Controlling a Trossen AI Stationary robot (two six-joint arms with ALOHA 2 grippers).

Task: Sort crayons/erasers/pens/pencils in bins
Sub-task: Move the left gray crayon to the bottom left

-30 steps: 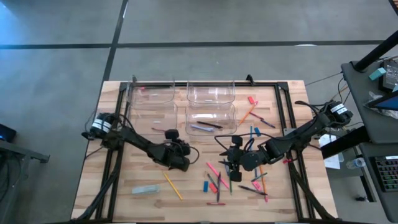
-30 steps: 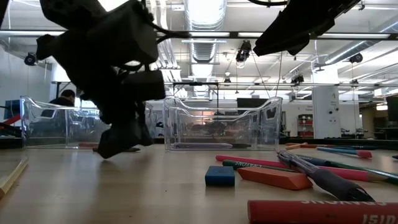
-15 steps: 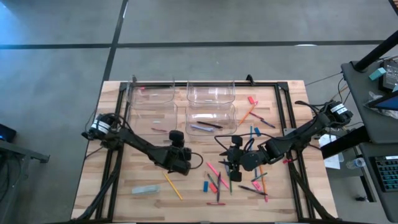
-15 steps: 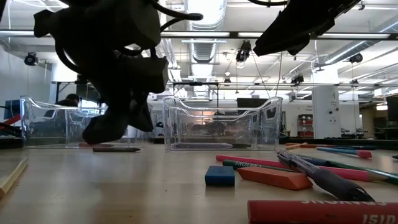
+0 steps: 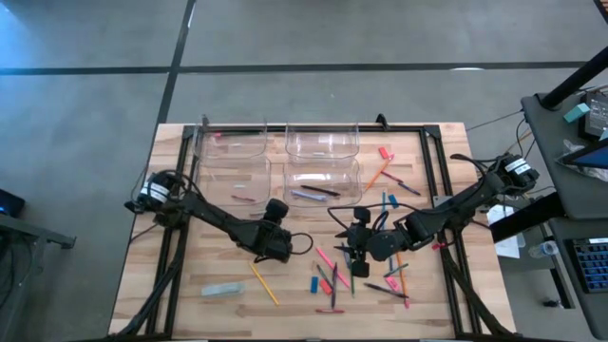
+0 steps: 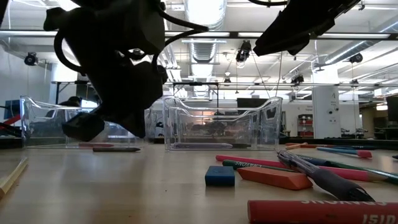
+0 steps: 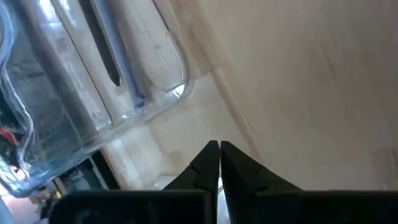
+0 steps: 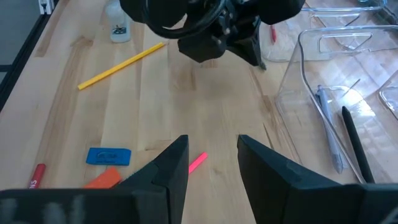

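Note:
My left gripper (image 5: 277,213) is shut and empty, just above the wood near the corner of the bin (image 7: 124,93) that holds two pens (image 5: 313,193). It also shows in the right wrist view (image 8: 252,53). My right gripper (image 8: 211,155) is open and empty over the table's middle, at the left end of the pile of sticks (image 5: 366,271). A pink stick (image 8: 196,162) lies on the wood between its fingers, untouched. Four clear bins (image 5: 323,142) stand at the far side. A yellow pencil (image 5: 264,283) lies flat at the near left.
A blue eraser (image 8: 109,155) and an orange block (image 6: 273,178) lie by the pile. A dark stick (image 6: 116,149) lies in front of the left bins. A pale block (image 5: 221,289) lies near the near edge. A red eraser (image 5: 385,152) and an orange pencil (image 5: 378,176) lie at the far right.
My left gripper has risen a little off the table top, turned, and drifted slightly toward the table's right edge. The dark stick in front of the left bins, hidden behind it a second ago, now shows in the low view.

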